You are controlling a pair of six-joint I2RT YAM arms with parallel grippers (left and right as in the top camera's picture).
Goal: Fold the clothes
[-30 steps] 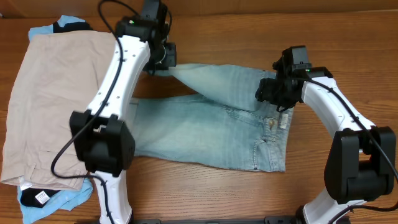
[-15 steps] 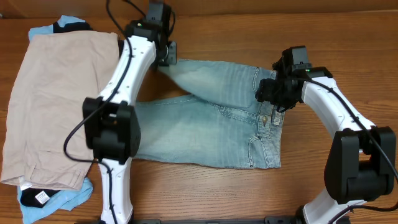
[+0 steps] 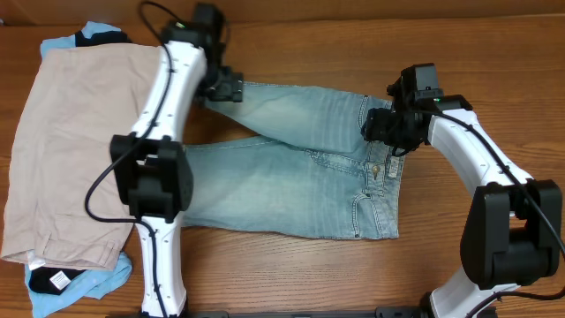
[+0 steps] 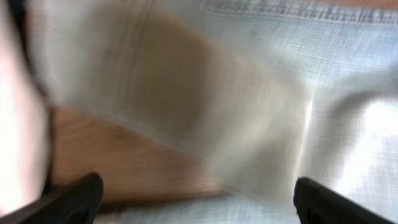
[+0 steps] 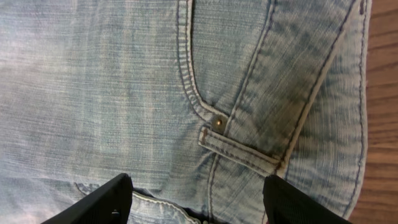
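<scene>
Since the wooden table [image 3: 291, 274] is mostly covered in cloth, I'll start with the big stuff. On the left is a beige garment [image 3: 79, 141] lying on top of a pile, with a sky-blue piece [image 3: 57, 44] and a bit of black fabric [image 3: 97, 37] poking out at the far edge.

The denim shorts [image 3: 291, 185] sit in the middle, just right of that pile. They're spread flat, waistband to the right and legs pointing left. The far leg angles down and overlaps the near one a little, so they're not squared up yet.

The left gripper [image 3: 228, 88] is at the far leg's hem. Its wrist view is badly blurred, but the fingers [image 4: 68, 199] sit wide apart with only denim and wood under them, so it's got nothing. The right gripper [image 3: 381, 132] hangs over the far end of the waistband, fingers [image 5: 102, 199] also spread wide and empty above a pocket rivet [image 5: 217, 122] and belt loop [image 5: 239, 154].

My read is this is the laying-out step, before any actual fold. Next up, both grippers probably need to drop and pinch the far edge, hem on one side and waistband on the other. Then they'd carry it toward the near edge together so the legs stack. That skewed far leg could end up crooked if it isn't straightened first.
</scene>
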